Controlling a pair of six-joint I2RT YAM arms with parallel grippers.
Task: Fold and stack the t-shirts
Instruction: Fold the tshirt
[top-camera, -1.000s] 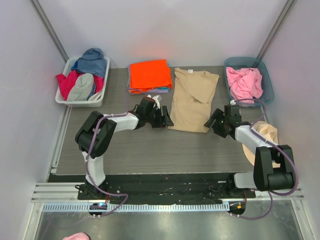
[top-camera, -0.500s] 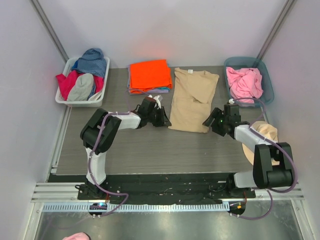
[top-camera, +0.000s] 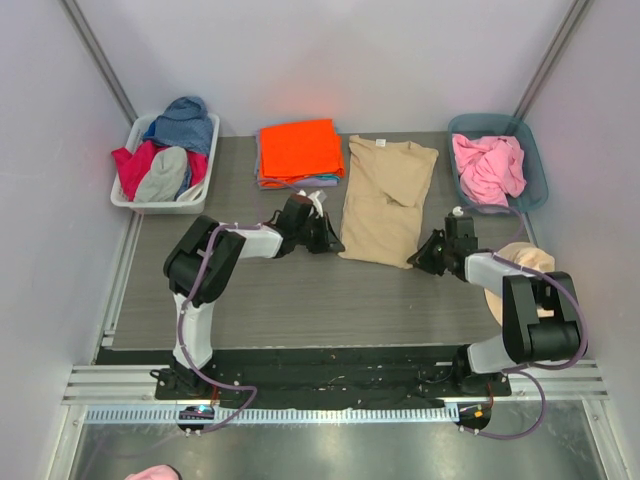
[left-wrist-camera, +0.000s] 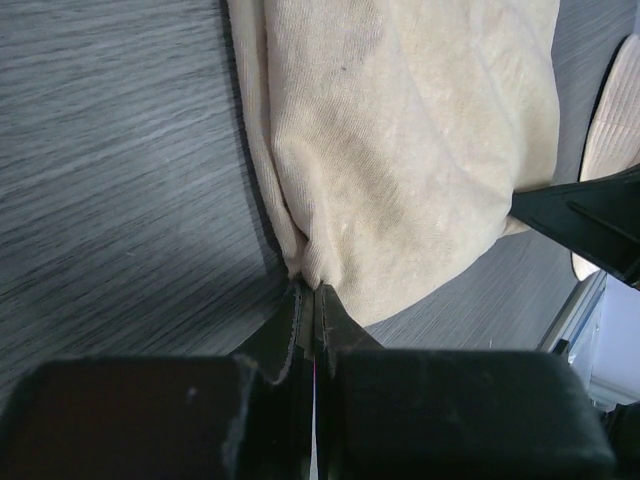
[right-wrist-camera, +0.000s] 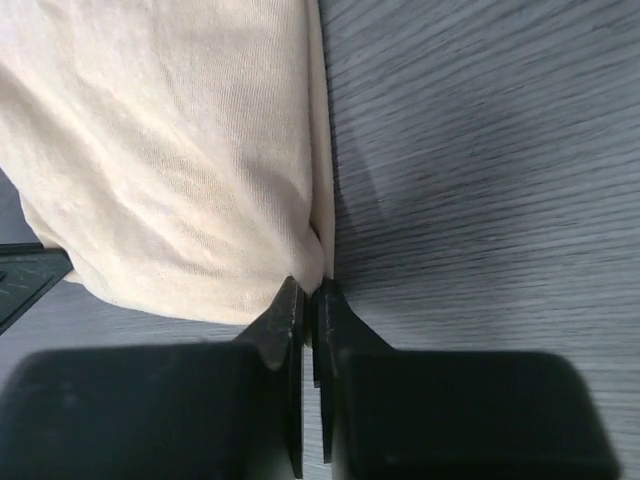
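A tan t-shirt (top-camera: 385, 200) lies folded lengthwise in the middle of the grey mat. My left gripper (top-camera: 334, 245) is shut on its near left corner (left-wrist-camera: 312, 270). At the near right corner (right-wrist-camera: 318, 262) my right gripper (top-camera: 417, 260) is shut on the cloth edge. Both pinches sit low on the mat. A folded bright orange t-shirt (top-camera: 299, 150) tops a stack at the back, with a lavender one (top-camera: 300, 183) showing under it. A pink t-shirt (top-camera: 489, 167) is bunched in the blue-grey bin (top-camera: 535, 170) at the back right.
A white basket (top-camera: 160, 198) at the back left holds red, grey and blue clothes. A tan cap-like cloth (top-camera: 530, 268) lies by the right arm, and also shows at the right edge (left-wrist-camera: 612, 110) of the left wrist view. Walls close in on both sides.
Both grippers have closed onto the tan t-shirt's near corners. The right gripper moved left and nearer, up to the shirt's edge; the left arm moved about as much.
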